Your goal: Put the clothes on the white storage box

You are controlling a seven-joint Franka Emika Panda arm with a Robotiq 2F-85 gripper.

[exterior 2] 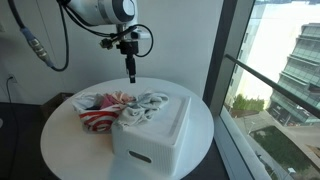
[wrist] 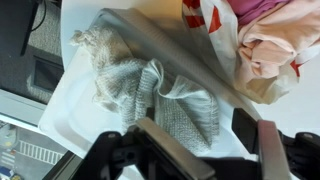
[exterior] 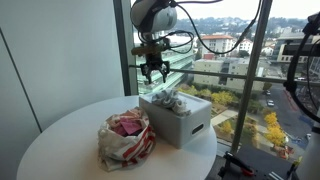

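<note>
A grey knitted cloth [exterior: 168, 99] lies on top of the white storage box [exterior: 180, 125] on the round white table. It shows in both exterior views [exterior 2: 148, 104] and in the wrist view [wrist: 150, 85]. The box also shows in the other exterior view [exterior 2: 150, 135] and the wrist view [wrist: 75, 105]. My gripper [exterior: 153, 70] hangs open and empty above the cloth, apart from it; it also shows in an exterior view [exterior 2: 131, 72] and the wrist view [wrist: 205, 135].
A red-and-white bag with pink clothes [exterior: 126, 137] stands beside the box, also seen in an exterior view [exterior 2: 100, 110] and the wrist view [wrist: 255, 40]. A glass window wall [exterior: 230, 60] is right behind the table [exterior: 60, 150].
</note>
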